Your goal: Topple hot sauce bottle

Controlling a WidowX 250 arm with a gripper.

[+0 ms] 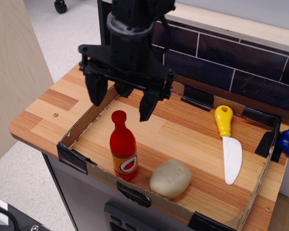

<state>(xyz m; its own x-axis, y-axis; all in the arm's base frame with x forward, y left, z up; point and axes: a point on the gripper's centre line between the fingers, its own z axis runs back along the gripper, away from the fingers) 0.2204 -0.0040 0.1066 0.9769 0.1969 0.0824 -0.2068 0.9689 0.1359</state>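
The black gripper (121,100), jaws spread wide, hovers just above and behind the upright hot sauce bottle (123,147); a sideways nudge near the bottle's cap should topple it best.

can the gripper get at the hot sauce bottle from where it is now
Probably yes. The open gripper hangs just above and behind the upright hot sauce bottle, with nothing between them. The potato-like lump and toy knife lie off to the side, and the low cardboard wall does not block a push from above.
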